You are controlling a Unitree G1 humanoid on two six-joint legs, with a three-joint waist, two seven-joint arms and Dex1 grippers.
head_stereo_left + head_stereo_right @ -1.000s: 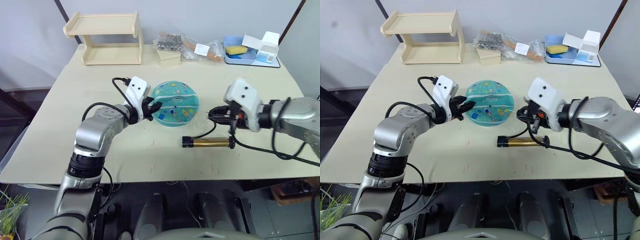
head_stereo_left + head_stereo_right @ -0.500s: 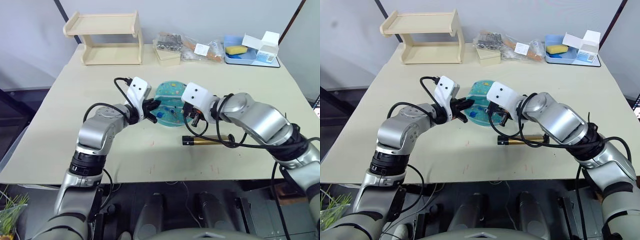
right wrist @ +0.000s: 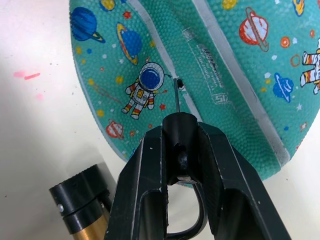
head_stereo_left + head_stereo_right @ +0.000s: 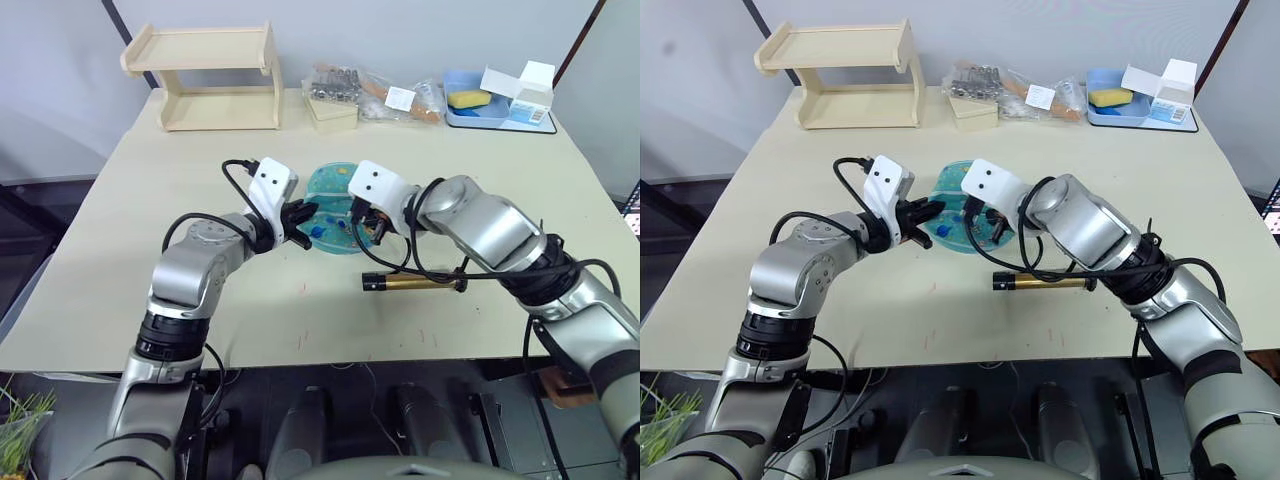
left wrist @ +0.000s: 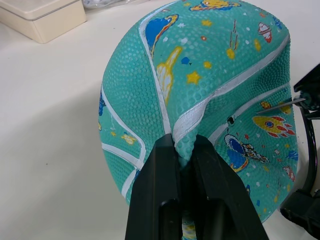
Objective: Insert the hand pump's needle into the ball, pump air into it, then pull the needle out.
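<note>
Table (image 4: 150,230) first: a pale top spanning most of the frame, with the teal ball (image 4: 335,192) lying flattened near its centre. Across the upper edge sit a wooden shelf (image 4: 202,76) at upper left, clear bags of small parts (image 4: 350,85) in the upper middle, and a blue tray (image 4: 470,105) at upper right.

Just right of and below the ball lies the hand pump (image 4: 415,284), untouched on the table, its thin black hose curling up toward the ball.

The left gripper (image 5: 184,165), at the ball's left edge, is clamped on a pinched fold of the rubber, tilting the skin up. The right gripper (image 3: 179,152), at the ball's right side, is clamped on the black fitting at the hose end.

Smallest is the needle (image 3: 176,97), poking out from that fitting with its tip still a little short of the small dark valve hole beside a pale band; it has not entered yet.

By my reading, insertion is about to start. Pumping and pulling out the needle are all left to do.
</note>
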